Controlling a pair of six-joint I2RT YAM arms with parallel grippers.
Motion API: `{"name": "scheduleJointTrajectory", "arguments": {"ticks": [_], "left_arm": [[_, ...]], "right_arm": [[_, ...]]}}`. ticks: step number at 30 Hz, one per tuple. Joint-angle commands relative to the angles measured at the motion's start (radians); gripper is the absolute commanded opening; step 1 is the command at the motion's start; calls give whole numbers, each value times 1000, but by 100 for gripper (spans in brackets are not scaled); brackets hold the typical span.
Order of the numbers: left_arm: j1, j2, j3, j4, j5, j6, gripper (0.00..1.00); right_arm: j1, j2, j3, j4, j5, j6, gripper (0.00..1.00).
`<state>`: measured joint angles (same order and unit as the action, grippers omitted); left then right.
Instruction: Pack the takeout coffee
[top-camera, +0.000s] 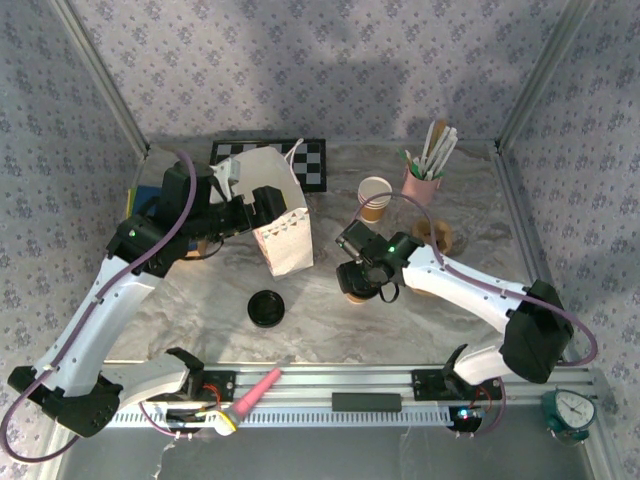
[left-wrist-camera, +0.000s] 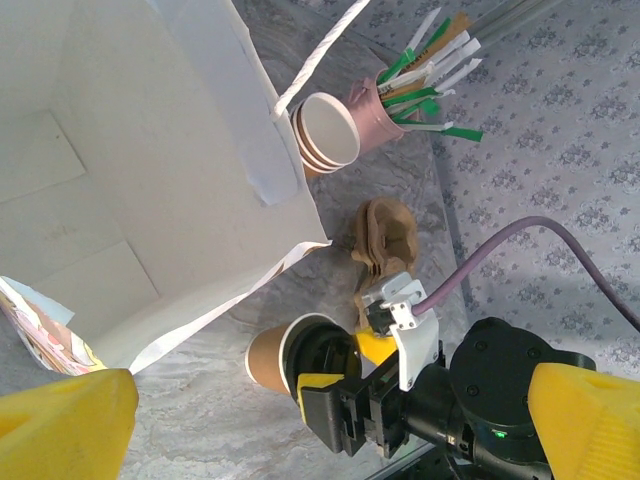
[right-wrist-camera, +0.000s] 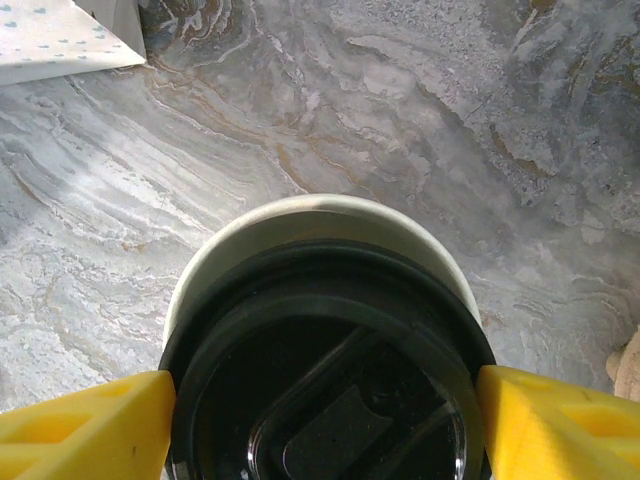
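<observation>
The takeout coffee, a tan-brown paper cup (top-camera: 349, 292) (left-wrist-camera: 268, 358) with a white rim (right-wrist-camera: 320, 212), stands on the marble table right of centre. A black lid (right-wrist-camera: 320, 380) lies on its mouth, and the far part of the rim shows past the lid. My right gripper (top-camera: 362, 272) (left-wrist-camera: 345, 365) (right-wrist-camera: 325, 405) hangs right over the cup, open, with a yellow finger (right-wrist-camera: 85, 425) at each side of the lid. The white paper bag (top-camera: 278, 220) (left-wrist-camera: 130, 150) stands open to the cup's left. My left gripper (top-camera: 262, 205) (left-wrist-camera: 320, 430) is open at the bag's mouth.
A stack of nested cups (top-camera: 374, 195) (left-wrist-camera: 325, 130) and a pink holder of stirrers (top-camera: 422, 182) (left-wrist-camera: 372, 108) stand at the back right. Brown moulded-pulp cup carriers lie behind the right arm. A second black lid (top-camera: 267, 307) lies near the front.
</observation>
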<state>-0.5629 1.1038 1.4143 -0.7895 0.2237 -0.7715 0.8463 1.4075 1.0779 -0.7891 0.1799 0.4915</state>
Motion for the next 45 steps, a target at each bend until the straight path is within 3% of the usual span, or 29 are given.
{"name": "scheduleJointTrajectory", "arguments": {"ticks": [1, 4, 19, 45], "left_arm": [[5, -2, -2, 18, 22, -10, 100], [3, -5, -3, 18, 22, -10, 100], [4, -13, -11, 19, 23, -14, 100], [2, -13, -18, 22, 23, -13, 100]], "right_arm": [[-7, -22, -3, -17, 20, 23, 79], [-9, -19, -2, -5, 15, 22, 75], [-14, -9, 6, -6, 15, 17, 71], [1, 27, 41, 1, 3, 11, 70]]}}
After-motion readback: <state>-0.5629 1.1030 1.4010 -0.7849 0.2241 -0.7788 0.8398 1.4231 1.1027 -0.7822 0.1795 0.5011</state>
